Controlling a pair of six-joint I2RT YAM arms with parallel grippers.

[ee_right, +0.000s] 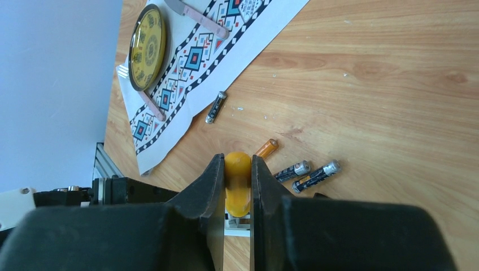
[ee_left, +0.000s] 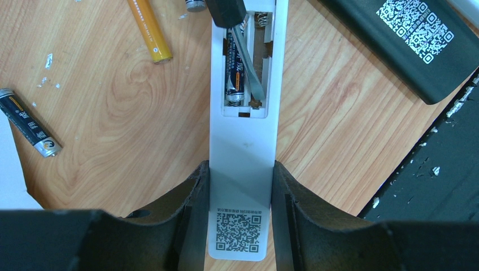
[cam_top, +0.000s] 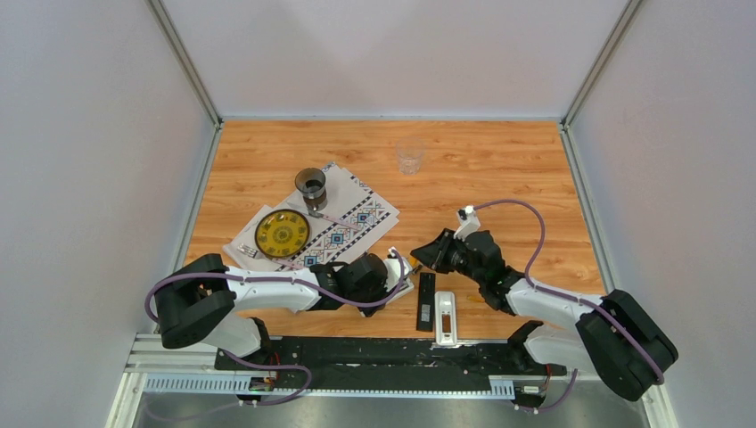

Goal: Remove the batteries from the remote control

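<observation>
My left gripper [ee_left: 241, 169] is shut on the near end of a white remote [ee_left: 243, 141] that lies face down with its battery bay open. One dark battery [ee_left: 236, 73] sits in the bay's left slot; the right slot looks empty. My right gripper [ee_right: 238, 161] is shut on the orange handle of a screwdriver [ee_right: 238, 183]. Its flat blade [ee_left: 252, 68] reaches into the bay beside the battery. Loose batteries lie on the table: a dark one [ee_left: 31, 125], an orange one [ee_left: 149, 31], and two dark ones [ee_right: 305, 172] next to an orange one [ee_right: 265, 148].
A black remote [cam_top: 426, 301] and a second white remote [cam_top: 446, 318] lie right of the held one. A patterned cloth [cam_top: 352, 223] carries a yellow plate [cam_top: 282, 234] and a dark cup [cam_top: 311, 185]. A clear glass [cam_top: 409, 157] stands at the back. A black rail [cam_top: 374, 352] runs along the near edge.
</observation>
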